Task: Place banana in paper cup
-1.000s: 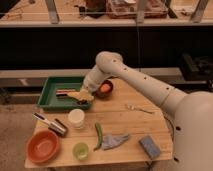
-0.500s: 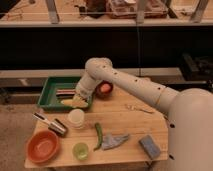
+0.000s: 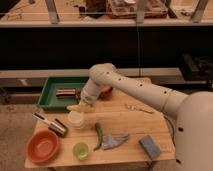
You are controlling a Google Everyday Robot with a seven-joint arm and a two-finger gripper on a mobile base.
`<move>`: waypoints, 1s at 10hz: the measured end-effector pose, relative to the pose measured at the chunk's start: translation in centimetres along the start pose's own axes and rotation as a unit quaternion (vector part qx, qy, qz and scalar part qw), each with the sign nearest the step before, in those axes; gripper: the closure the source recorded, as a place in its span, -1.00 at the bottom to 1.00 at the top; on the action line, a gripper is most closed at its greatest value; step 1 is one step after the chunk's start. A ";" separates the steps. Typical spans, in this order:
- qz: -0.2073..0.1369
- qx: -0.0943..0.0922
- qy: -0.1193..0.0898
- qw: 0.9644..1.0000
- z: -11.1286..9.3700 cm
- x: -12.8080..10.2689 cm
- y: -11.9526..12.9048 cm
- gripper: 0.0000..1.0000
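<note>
White and thick, the arm reached from the right across the wooden table [image 3: 131,121]; its gripper [image 3: 82,105] hung at the low end, close over the paper cup [image 3: 76,119]; the fingers were clamped on the banana [image 3: 75,107], which stuck out to the left of them as a short pale-yellow stub, roughly level; the banana sat just above the cup's round rim, slightly toward its far left edge, and whether it touched the rim could not be told. The cup stood upright on the table, directly under the gripper; a long green chili pepper [image 3: 98,135] lay just to its right, running toward the front edge; a grey crumpled cloth [image 3: 114,140] lay beside the pepper, and a blue-grey sponge [image 3: 149,146] sat further right near the corner. Left of the cup a dark metal can [image 3: 59,127] lay on its side; in front of it stood an orange bowl [image 3: 43,147]; a translucent green cup [image 3: 80,150] stood at the front edge between bowl and pepper. Behind the gripper a green tray [image 3: 49,93] held a dark object; something red [image 3: 106,92] showed past the arm; a small piece of cutlery [image 3: 138,108] lay well apart to the right.
</note>
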 end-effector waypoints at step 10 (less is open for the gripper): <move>-0.005 -0.014 -0.005 1.000 0.6 0.9 -0.1 -0.60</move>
